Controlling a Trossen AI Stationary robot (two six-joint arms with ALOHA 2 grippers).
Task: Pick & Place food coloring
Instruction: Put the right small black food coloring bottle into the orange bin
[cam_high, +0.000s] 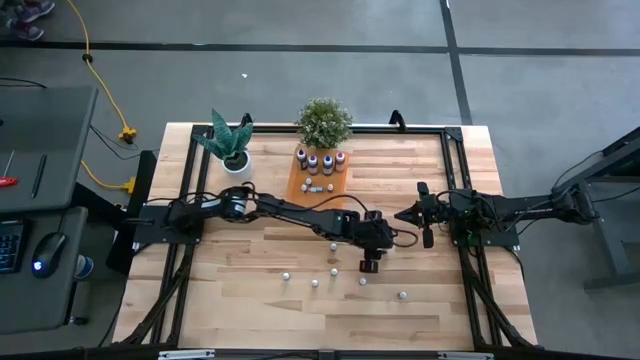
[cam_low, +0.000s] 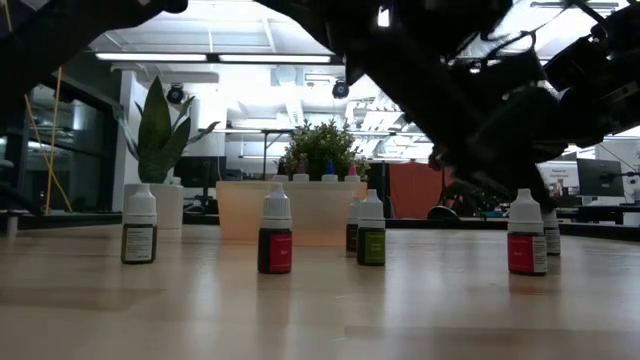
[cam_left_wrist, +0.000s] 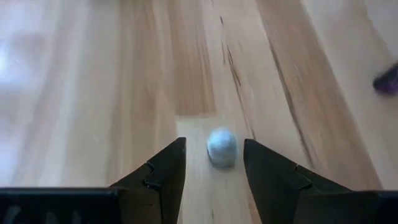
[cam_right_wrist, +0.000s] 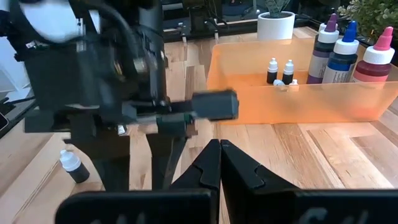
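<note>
The bench (cam_high: 240, 300) is a pale wood-plank top. At the middle of its far edge sits the orange tray (cam_high: 298, 186), with one potted plant to its left and another behind it. The tray already holds a row of larger bottles (cam_high: 320, 158) and a few small ones.

The left arm reaches across from the left edge to the middle of the bench, and the left gripper (cam_high: 371, 262) points down there. The right arm lies along the right side, with the right gripper (cam_right_wrist: 219, 163) pressed closed and empty, aimed toward the left arm.

The food coloring (cam_high: 334, 270) is scattered upright across the near half of the bench: a loose line of tiny white-capped bottles, well apart from one another and from the tray. The low view shows dark, red and green bodies under tall white caps.

The smallest item is the target bottle (cam_left_wrist: 221, 147), standing upright. The left wrist view looks down on its round white cap between the left gripper's two dark fingers (cam_left_wrist: 163, 176). The jaws stand partly open, one on each side of the cap, and they do not appear to touch it, so nothing is held.

The bottle is probably very light, rigid plastic, smooth and top-heavy for its narrow base, so a nudge from one finger would likely tip it or roll it away. The best hold is probably square across the cap or the shoulder just beneath, with both fingers meeting it together and only light pressure.
</note>
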